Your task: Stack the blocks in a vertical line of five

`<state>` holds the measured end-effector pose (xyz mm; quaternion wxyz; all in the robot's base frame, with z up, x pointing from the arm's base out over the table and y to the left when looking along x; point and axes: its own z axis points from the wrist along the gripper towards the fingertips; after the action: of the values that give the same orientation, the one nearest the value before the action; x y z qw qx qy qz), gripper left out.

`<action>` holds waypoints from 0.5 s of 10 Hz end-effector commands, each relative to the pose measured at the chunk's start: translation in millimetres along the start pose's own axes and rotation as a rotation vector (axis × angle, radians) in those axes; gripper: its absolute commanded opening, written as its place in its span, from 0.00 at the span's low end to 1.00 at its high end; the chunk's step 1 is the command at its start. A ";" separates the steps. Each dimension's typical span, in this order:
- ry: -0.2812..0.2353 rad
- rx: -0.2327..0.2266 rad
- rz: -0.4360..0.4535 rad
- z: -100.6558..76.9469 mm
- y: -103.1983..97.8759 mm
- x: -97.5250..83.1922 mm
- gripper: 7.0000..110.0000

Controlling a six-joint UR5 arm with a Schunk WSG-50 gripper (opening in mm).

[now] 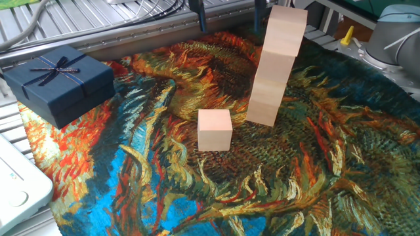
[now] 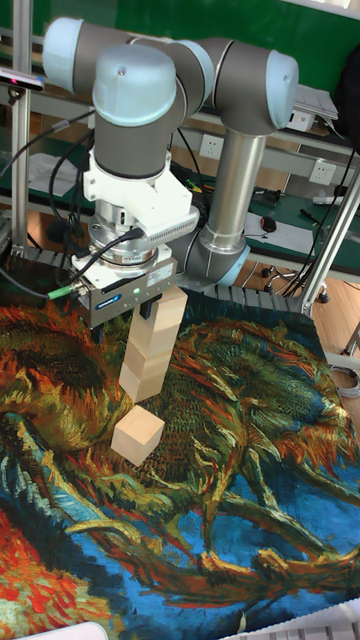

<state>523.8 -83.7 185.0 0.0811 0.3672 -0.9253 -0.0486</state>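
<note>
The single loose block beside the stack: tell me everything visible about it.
The loose block is a plain pale beige wooden cube with smooth, unmarked faces. It sits flat and upright on the painted cloth, apart from the stack of blocks, near its base. Nothing touches it but the cloth; the gripper hangs above, empty.

Desk covered by a painted cloth [image 1: 164, 190], swirls of orange, blue and dark green. Upper left of frame: dark navy gift box [image 1: 58, 81] with thin ribbon bow, lying on the cloth's left edge. Lower left corner: white plastic device [image 1: 16, 187], partly cropped. Upper right: small yellow object [image 1: 346, 35], unclear.
</note>
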 end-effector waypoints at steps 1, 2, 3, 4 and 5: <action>0.006 0.097 0.042 -12.8 -16.1 9.5 0.79; 0.000 0.146 0.054 -21.7 -19.1 13.8 0.79; -0.032 0.155 0.066 -29.4 -12.2 13.5 0.79; -0.065 0.152 0.079 -34.2 -5.9 11.8 0.79; -0.085 0.164 0.085 -37.0 -5.9 9.7 0.79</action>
<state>526.7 -99.2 208.7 0.0435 0.3432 -0.9382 0.0086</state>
